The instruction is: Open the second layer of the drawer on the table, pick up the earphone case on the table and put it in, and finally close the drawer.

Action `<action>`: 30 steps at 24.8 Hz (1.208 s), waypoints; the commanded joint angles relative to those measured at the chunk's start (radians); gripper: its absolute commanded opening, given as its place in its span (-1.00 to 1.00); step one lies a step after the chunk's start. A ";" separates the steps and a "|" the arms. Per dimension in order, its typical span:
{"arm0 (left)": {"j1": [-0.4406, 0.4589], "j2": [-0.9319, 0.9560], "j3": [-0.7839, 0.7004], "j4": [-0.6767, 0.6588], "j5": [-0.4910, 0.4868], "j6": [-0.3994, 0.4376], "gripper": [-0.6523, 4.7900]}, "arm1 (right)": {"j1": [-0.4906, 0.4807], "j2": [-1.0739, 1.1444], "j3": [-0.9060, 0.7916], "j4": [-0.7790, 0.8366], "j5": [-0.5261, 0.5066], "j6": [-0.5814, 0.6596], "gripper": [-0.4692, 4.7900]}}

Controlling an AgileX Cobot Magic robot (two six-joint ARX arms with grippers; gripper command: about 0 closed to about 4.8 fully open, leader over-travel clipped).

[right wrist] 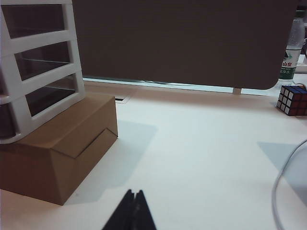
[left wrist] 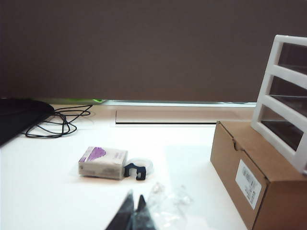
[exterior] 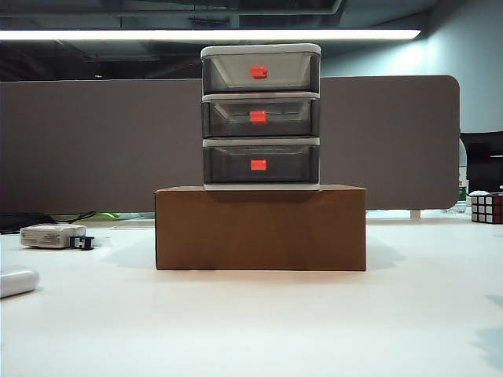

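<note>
Closed drawer [exterior: 261,116] atop box; earphone case [exterior: 17,281] far left.

A grey-brown partition panel [exterior: 94,145] is seen standing behind the bench. Above it, a long strip light [exterior: 208,34] is lit under a dark ceiling; a pale teal wall [exterior: 471,63] is seen at right.

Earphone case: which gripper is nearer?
Left. The earphone case lies at the table's far left, the left gripper's side; the right gripper is beyond the cardboard box.
</note>
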 commanded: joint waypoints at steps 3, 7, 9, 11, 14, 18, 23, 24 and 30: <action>-0.002 0.001 0.002 0.042 0.136 0.003 -0.78 | 0.000 -0.002 -0.005 0.010 -0.002 0.003 -0.84; -0.001 0.001 0.002 0.042 0.136 0.002 -0.78 | 0.000 -0.002 -0.005 0.010 -0.002 0.003 -0.84; -0.002 0.001 0.002 0.055 0.175 -0.095 -0.78 | 0.000 -0.002 -0.005 0.011 -0.042 0.044 -0.84; -0.010 0.001 0.002 0.105 0.295 -0.237 -0.78 | 0.001 -0.002 -0.005 0.058 -0.163 0.150 -0.84; -0.073 0.001 0.002 0.122 0.330 -0.233 -0.78 | 0.012 -0.002 -0.005 0.109 -0.238 0.185 -0.84; -0.401 0.017 0.002 0.124 0.019 -0.198 -0.78 | 0.108 0.001 0.023 0.107 -0.156 0.205 -0.84; -0.886 0.145 0.002 0.180 -0.513 -0.090 -0.78 | 0.238 0.003 0.118 0.008 -0.011 0.196 -0.84; -0.958 0.191 0.002 0.212 -0.595 -0.089 -0.78 | 0.261 0.011 0.140 -0.022 0.006 0.182 -0.84; -1.047 0.569 0.037 0.578 -0.658 -0.089 -0.78 | 0.326 0.210 0.262 -0.032 0.005 0.169 -0.84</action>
